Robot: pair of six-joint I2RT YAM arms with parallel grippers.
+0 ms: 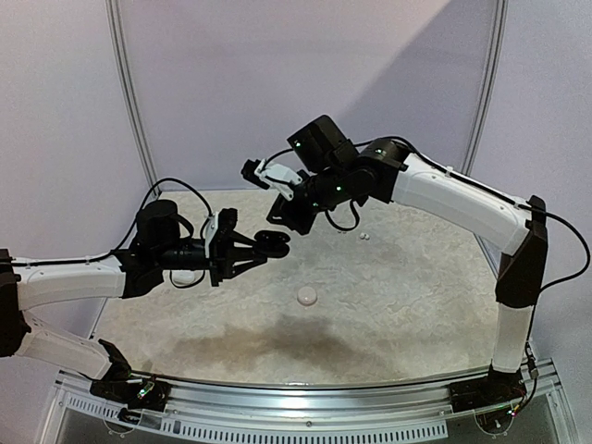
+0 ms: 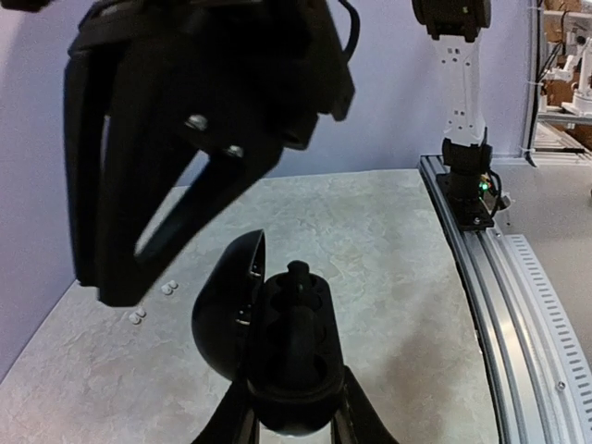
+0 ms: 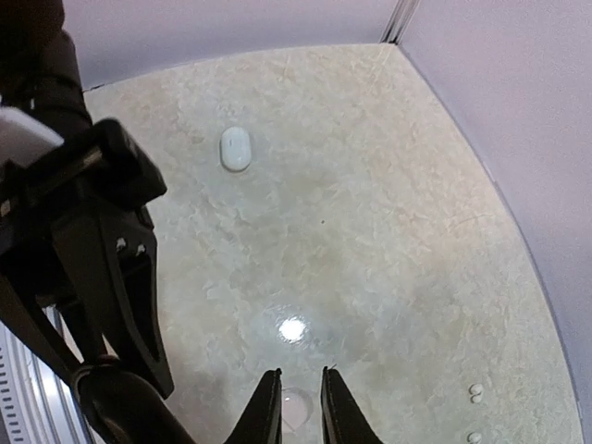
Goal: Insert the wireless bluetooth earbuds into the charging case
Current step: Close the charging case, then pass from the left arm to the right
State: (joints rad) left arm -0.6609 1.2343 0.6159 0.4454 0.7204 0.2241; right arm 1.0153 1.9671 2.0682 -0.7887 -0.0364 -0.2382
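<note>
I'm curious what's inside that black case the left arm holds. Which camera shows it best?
The left wrist view: the case sits close up in the left gripper, lid open, wells visible. The top view shows only a small dark shape; the right wrist view, just a dark edge.

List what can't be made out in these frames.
- Left wrist view: whether the wells of the black charging case hold anything. It is dark on dark and blurred at close range.
- Right wrist view: whether the right gripper has an earbud pinched in its jaws. The gap is too narrow to tell.
- Top view: what the white object is. It is mostly hidden under the left arm.
</note>
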